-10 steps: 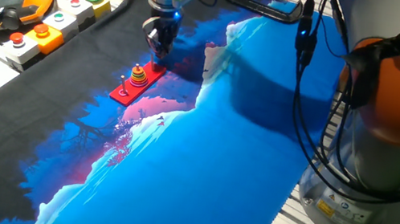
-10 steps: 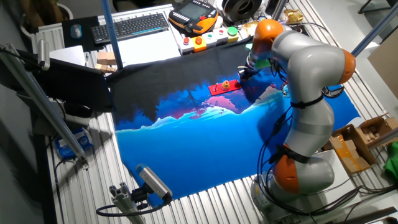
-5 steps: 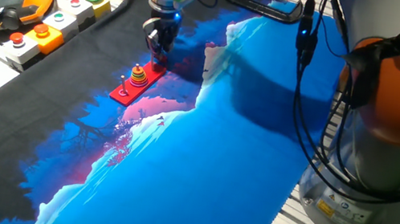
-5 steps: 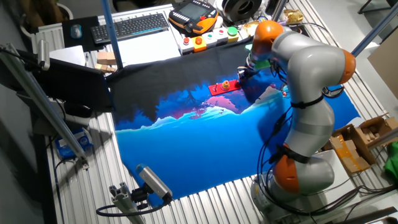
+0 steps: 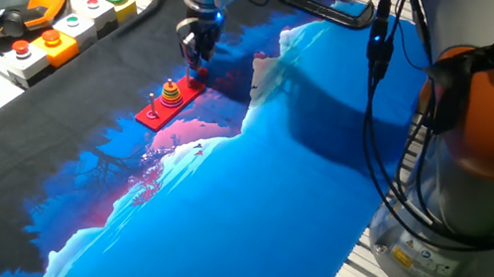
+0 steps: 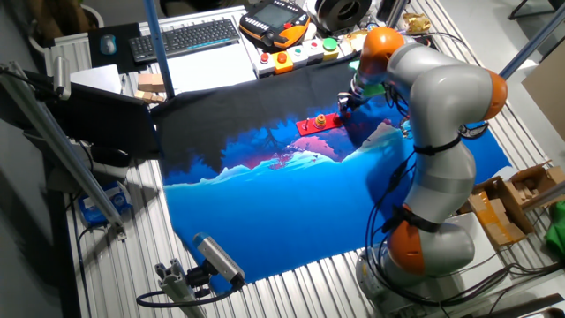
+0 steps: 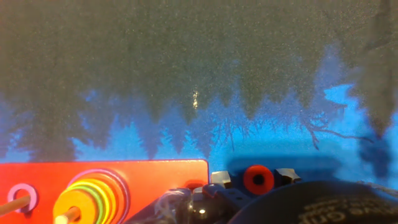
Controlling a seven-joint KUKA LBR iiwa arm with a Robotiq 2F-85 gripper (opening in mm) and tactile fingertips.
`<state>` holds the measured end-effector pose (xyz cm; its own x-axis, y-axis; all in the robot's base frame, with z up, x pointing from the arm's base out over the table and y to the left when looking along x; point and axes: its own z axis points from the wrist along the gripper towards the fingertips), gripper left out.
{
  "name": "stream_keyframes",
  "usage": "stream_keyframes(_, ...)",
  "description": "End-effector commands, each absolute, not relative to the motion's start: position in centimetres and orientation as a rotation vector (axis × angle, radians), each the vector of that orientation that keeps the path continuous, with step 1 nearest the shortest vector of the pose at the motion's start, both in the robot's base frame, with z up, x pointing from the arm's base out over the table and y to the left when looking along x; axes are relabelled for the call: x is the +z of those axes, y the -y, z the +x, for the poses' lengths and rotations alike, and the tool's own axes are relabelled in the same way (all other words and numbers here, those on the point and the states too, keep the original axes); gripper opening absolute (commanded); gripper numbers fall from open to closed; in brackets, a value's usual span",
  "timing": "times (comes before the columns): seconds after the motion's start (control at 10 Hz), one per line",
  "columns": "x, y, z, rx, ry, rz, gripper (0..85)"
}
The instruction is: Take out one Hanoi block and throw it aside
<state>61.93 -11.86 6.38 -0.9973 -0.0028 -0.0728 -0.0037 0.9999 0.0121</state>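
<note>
In the hand view the Hanoi block (image 7: pixel 258 178), a tiny red ring, sits between my two fingertips (image 7: pixel 222 179). My gripper (image 7: pixel 254 178) is closing on it, just off the right end of the flat red pegged base (image 7: pixel 155 175). The orange, yellow and green rings (image 7: pixel 87 194) stay stacked on a peg of the base. A wooden peg (image 7: pixel 15 204) with a small purple ring stands at the base's left end. In one fixed view my gripper (image 5: pixel 196 62) hangs just above the far end of the base (image 5: pixel 156 110), beyond the ring stack (image 5: pixel 170 92). In the other fixed view my gripper (image 6: pixel 343 101) is right of the base (image 6: pixel 311 124).
A black and blue printed cloth (image 5: pixel 250 179) covers the table. A control box with coloured buttons (image 5: pixel 47 40) and an orange teach pendant (image 5: pixel 6 13) lie at the left edge. Cables (image 5: pixel 374 99) hang by the arm's base (image 5: pixel 487 149) on the right.
My gripper has risen slightly, with the tiny red ring between its fingertips. The stack and base have not moved.
</note>
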Motion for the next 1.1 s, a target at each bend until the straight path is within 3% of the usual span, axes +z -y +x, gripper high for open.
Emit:
stream_keyframes(0.0,7.8,11.8,61.8,0.000,-3.072,-0.006,39.7)
stream_keyframes(0.2,10.3,11.4,61.3,-0.009,-3.084,0.004,25.7)
stream_keyframes(0.4,13.2,10.6,60.4,-0.031,-3.092,0.003,0.7)
stream_keyframes(1.0,20.7,4.4,57.2,-0.032,-3.109,0.054,0.7)
